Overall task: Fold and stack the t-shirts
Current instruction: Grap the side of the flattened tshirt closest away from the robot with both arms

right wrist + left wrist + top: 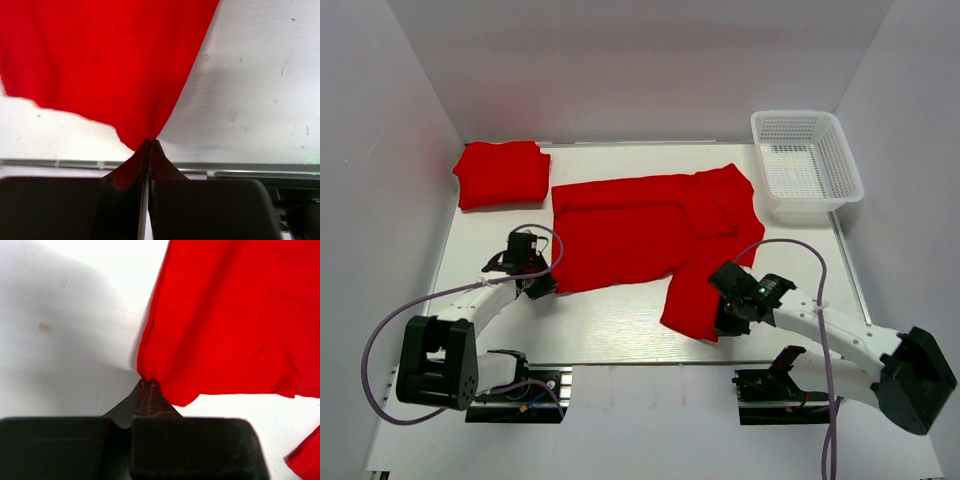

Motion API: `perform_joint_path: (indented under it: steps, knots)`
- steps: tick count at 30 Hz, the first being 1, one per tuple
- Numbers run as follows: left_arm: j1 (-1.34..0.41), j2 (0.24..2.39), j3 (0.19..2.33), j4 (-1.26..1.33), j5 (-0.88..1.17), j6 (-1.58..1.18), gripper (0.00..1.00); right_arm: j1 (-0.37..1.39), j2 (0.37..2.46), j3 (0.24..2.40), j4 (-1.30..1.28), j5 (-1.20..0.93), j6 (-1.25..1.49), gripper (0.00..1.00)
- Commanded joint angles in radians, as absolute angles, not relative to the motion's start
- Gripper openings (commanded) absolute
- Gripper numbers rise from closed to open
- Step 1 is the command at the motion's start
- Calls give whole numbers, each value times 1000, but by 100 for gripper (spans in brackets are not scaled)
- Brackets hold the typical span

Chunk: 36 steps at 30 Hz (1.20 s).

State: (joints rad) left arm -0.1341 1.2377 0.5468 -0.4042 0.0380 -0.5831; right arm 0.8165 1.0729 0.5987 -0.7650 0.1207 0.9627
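Item: spread shirt (pixel 630 235), near edge pinched at two points
Your left gripper (pixel 148 386) and right gripper (pixel 150 144) are clamped on thin cloth edges; lift unevenly and one may slip free

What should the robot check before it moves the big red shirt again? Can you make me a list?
1. Left end effector shut on the near left corner of the spread-out bright red cloth t-shirt: ok.
2. Right end effector shut on that shirt's near right corner: ok.
3. Shirt lying flat: not ok, its right side is bunched and doubled over.
4. Folded red cloth t-shirt at the far left, clear of the spread one: cannot tell, their edges nearly meet.
5. White plastic mesh basket clear of the shirt's far right corner: cannot tell, very close.
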Motion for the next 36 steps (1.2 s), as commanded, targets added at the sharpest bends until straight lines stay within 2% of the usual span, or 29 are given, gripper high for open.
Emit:
perform_joint_path:
  steps: [1, 5, 9, 13, 20, 24, 28, 36]
  knots:
    - [-140, 1201, 566, -538, 22, -635, 0, 827, 1016, 612, -889, 143, 965, 0]
    - [-140, 1190, 590, -548, 12, -646, 0, 836, 926, 655, -992, 129, 966, 0]
    - [-140, 1181, 609, -580, -6, -646, 0, 833, 793, 705, -1146, 139, 1090, 0]
    - [-140, 1149, 641, -618, -15, -646, 0, 833, 716, 744, -1195, 175, 1140, 0]
    - [-140, 1118, 678, -689, -54, -646, 0, 831, 781, 788, -1241, 247, 1112, 0]
    - [-140, 1118, 678, -666, -18, -637, 0, 830, 764, 795, -1146, 275, 1074, 0]
    - [-140, 1150, 724, -657, -28, -637, 0, 824, 836, 842, -1137, 336, 1049, 0]
    - [-140, 1308, 867, -657, -28, -672, 0, 804, 966, 997, -1092, 655, 1017, 0]
